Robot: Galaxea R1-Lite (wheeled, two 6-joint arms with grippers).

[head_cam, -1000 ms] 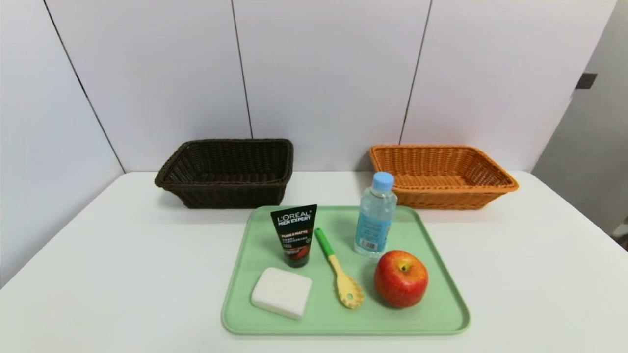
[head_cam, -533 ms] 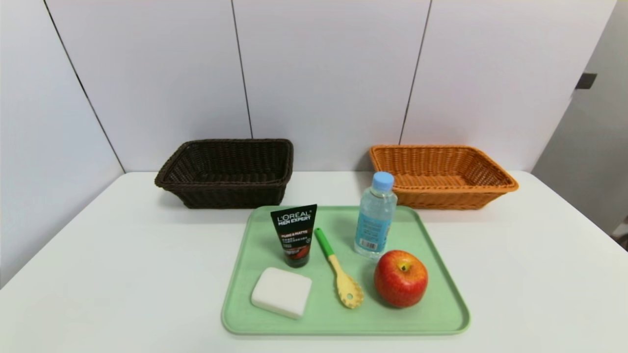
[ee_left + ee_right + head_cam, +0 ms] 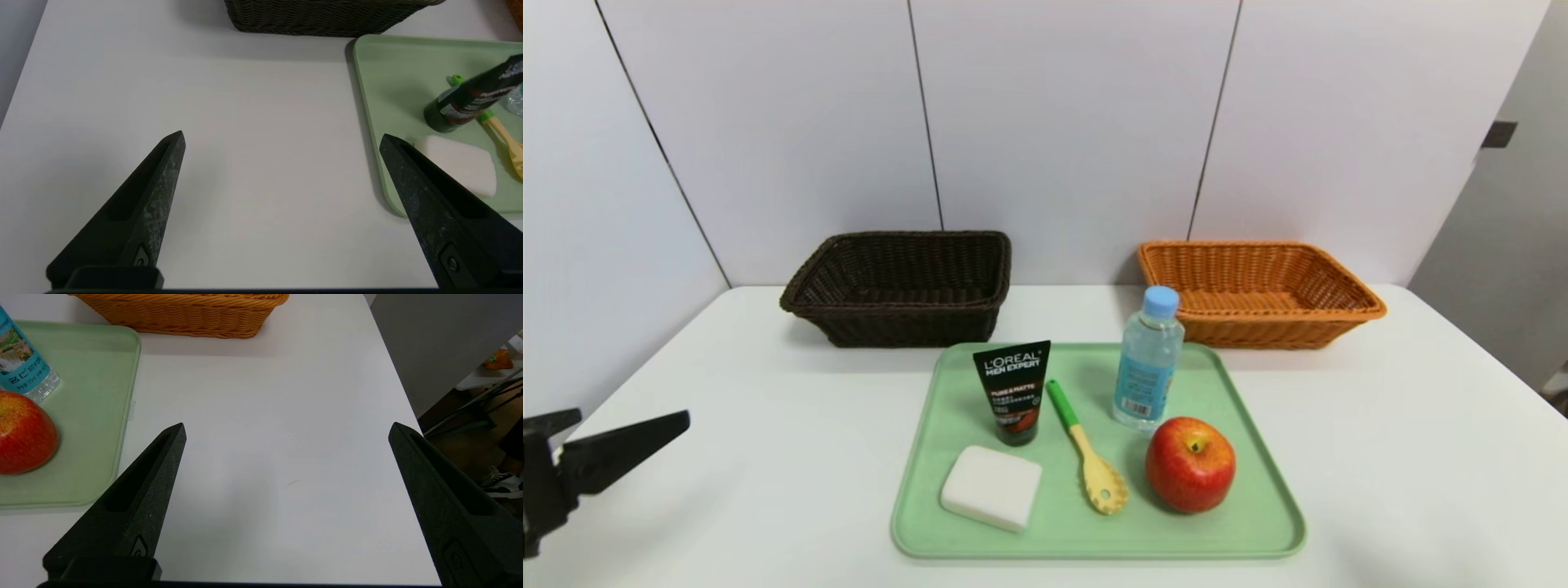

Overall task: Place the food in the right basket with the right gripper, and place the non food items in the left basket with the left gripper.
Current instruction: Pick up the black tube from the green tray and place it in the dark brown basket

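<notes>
With both pincers spread and holding 0 items, align the left gripper (image 3: 282, 136) over the soap bar (image 3: 992, 487) on the tray (image 3: 1098, 550); keep the right gripper (image 3: 287, 426), above the table's right side, clear.

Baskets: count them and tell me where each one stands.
2. The dark basket stands at the back left of the table, behind the tray's left corner; the orange basket stands at the back right, behind the bottle. None seems hidden.
</notes>
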